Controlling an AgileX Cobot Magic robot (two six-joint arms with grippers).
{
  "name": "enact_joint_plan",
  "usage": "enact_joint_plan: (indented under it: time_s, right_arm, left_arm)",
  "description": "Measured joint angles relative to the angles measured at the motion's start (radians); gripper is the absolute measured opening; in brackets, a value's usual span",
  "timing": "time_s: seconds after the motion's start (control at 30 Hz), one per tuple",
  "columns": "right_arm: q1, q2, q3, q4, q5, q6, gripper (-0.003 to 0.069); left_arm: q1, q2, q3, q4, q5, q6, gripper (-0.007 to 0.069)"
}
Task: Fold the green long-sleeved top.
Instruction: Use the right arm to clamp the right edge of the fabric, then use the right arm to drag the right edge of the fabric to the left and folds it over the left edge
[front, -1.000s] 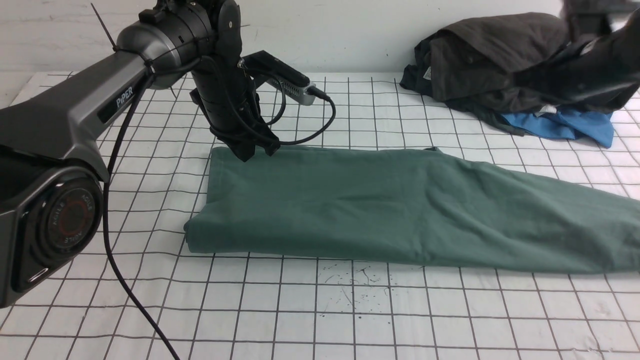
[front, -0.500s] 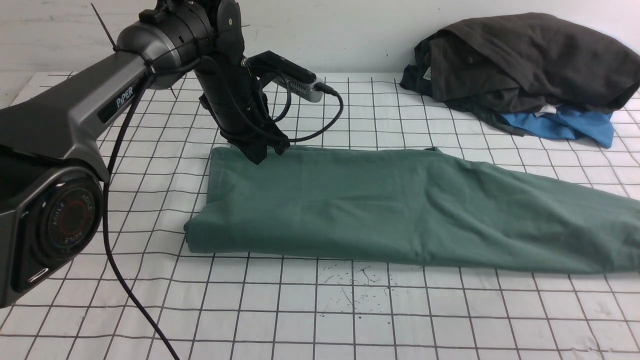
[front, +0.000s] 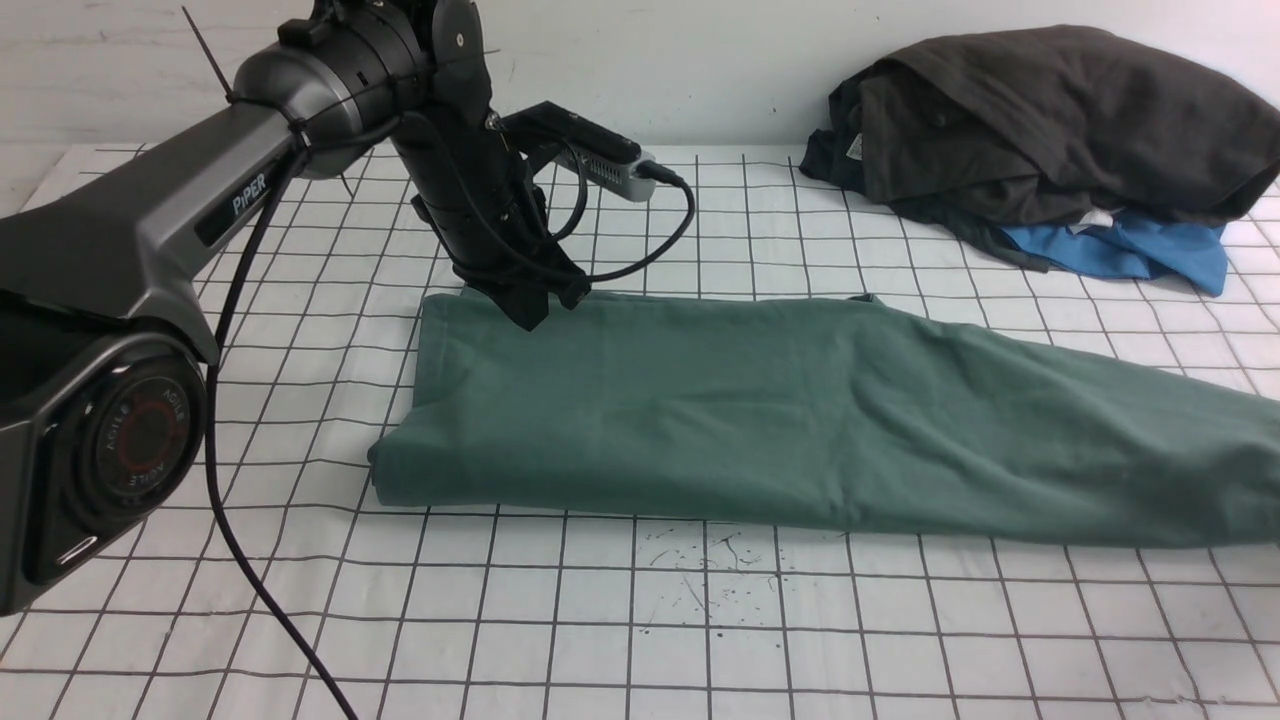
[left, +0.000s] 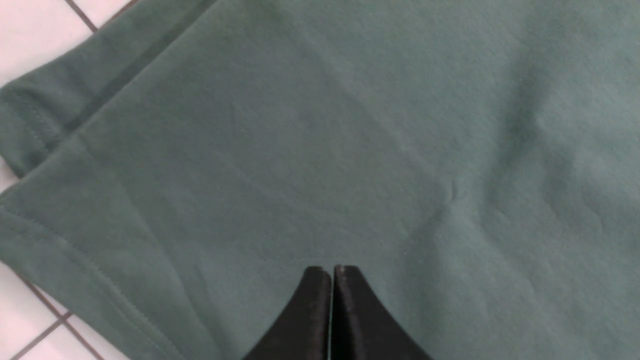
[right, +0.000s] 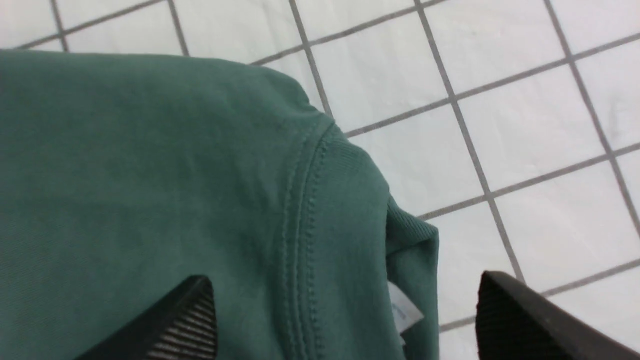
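The green long-sleeved top lies flat as a long band across the gridded table, folded lengthwise, its right end running out of the front view. My left gripper is shut and empty, just above the top's far left corner. In the left wrist view its jaws are pressed together over flat green cloth. My right gripper is out of the front view. Its jaws stand wide open above the ribbed collar and a white label. The logo is hidden.
A dark grey-black garment is piled on a bright blue garment at the far right back. The white gridded cloth covers the table. The left arm's black cable hangs over the near left.
My left gripper has moved a little to the right along the top's far edge, still shut. The right arm, seen at the upper right one second ago, has left the front view.
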Motion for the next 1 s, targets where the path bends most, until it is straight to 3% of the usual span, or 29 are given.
enact_joint_plan:
  time_s: [0.27,0.47,0.7,0.73,0.77,0.8,0.83,0.9,1.0]
  right_arm:
    - [0.000,0.108,-0.006,-0.014,-0.071,0.055,0.0689]
    - [0.000,0.118,-0.006,-0.018,-0.072,0.064,0.0614]
    - [0.000,0.118,-0.008,-0.018,-0.044,0.023,0.0331]
    - [0.000,0.117,-0.008,-0.018,-0.037,0.002,0.0240]
    - [0.000,0.117,-0.008,-0.018,-0.035,0.000,0.0240]
    - [0.000,0.108,-0.008,-0.018,-0.026,-0.020,0.0135]
    - [0.000,0.100,-0.008,-0.018,-0.021,-0.030,0.0091]
    - [0.001,0.064,-0.008,-0.033,-0.009,-0.050,0.0031]
    - [0.002,0.008,-0.025,-0.084,0.015,-0.053,0.0022]
  left_arm:
    - [0.000,0.000,0.000,0.000,0.000,0.001,-0.0008]
    - [0.000,0.000,0.000,0.000,0.000,0.002,-0.0008]
    - [0.000,0.000,0.000,0.000,0.000,0.003,-0.0008]
    - [0.000,0.000,0.000,0.000,0.000,0.004,-0.0008]
    - [0.000,0.000,0.000,0.000,0.000,0.004,-0.0008]
    - [0.000,0.000,0.000,0.000,0.000,0.004,-0.0008]
    - [0.000,-0.001,0.000,0.002,0.000,0.004,-0.0008]
    - [0.000,-0.010,0.000,0.014,0.000,0.005,-0.0008]
    - [0.000,-0.031,0.001,0.035,0.000,0.005,-0.0008]
